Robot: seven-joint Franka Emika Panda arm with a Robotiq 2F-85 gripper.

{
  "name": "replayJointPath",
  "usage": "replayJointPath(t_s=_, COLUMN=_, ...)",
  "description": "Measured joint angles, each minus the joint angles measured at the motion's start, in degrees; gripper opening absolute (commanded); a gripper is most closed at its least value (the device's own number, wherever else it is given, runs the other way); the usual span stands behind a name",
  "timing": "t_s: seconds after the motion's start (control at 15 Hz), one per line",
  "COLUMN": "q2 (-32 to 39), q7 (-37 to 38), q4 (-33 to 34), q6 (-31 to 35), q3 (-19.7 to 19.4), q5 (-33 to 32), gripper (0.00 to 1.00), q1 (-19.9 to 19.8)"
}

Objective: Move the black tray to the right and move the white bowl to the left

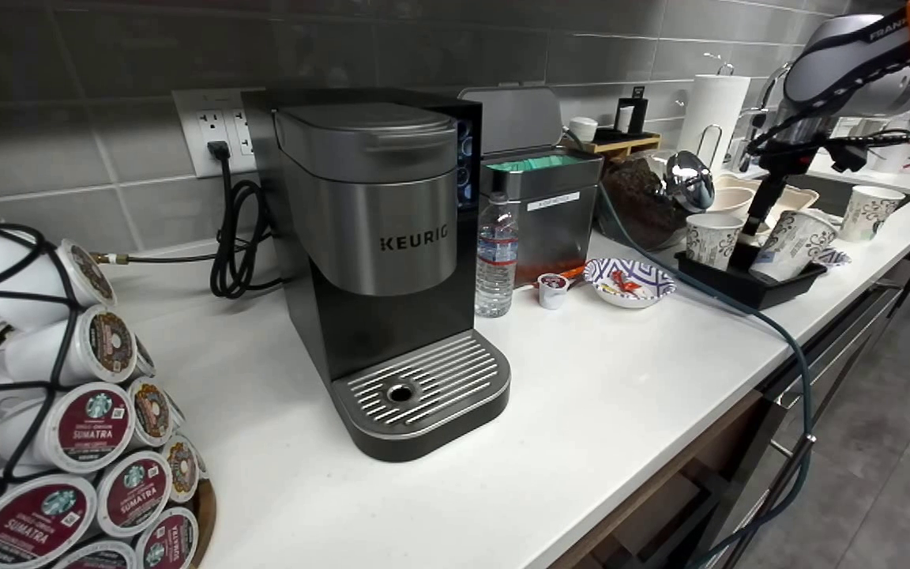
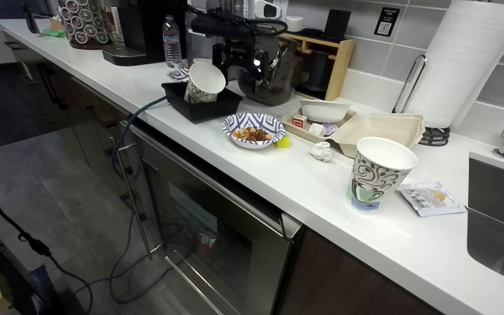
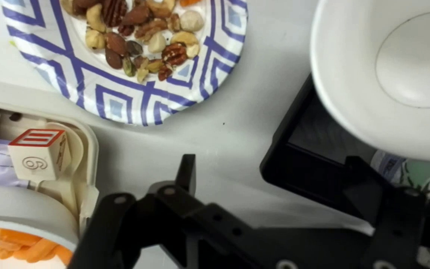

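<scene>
The black tray [image 2: 204, 110] sits near the counter's front edge, with two patterned paper cups [image 1: 714, 241] in it; one cup leans. Beside the tray, to its right in that exterior view, stands the white bowl [image 2: 254, 144], blue-patterned and holding mixed nuts. The wrist view shows the bowl [image 3: 118, 102] at upper left and the tray [image 3: 289, 164] at right, partly covered by a cup. My gripper [image 2: 239, 78] hangs over the tray's back side, open and holding nothing. In the wrist view one finger [image 3: 187, 173] appears over bare counter, and the opposite finger overlaps the tray.
A second patterned bowl [image 1: 630, 294] lies past the tray, near a water bottle [image 1: 497, 253] and coffee maker [image 1: 392, 229]. A beige container [image 2: 383, 131], crumpled paper [image 2: 321, 151] and a cup [image 2: 379, 175] stand beyond the nuts. A glass jar [image 2: 274, 87] is behind.
</scene>
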Motion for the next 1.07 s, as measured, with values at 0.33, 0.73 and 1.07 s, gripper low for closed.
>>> replayJointPath(t_s=0.33, q2=-4.1, q7=-3.4, q4=-0.2, q6=-0.7, q3=0.0, q5=5.5, gripper=1.00, q1=-3.0)
replayJointPath(t_s=0.73, q2=-9.1, q7=-11.8, q4=-0.2, q6=-7.3, q3=-0.3, q5=20.0, gripper=1.00, q1=-7.5)
replayJointPath(t_s=1.07, q2=-8.5, q7=-11.8, q4=-0.2, q6=-7.2, q3=-0.4, q5=20.0, gripper=1.00, q1=-6.6)
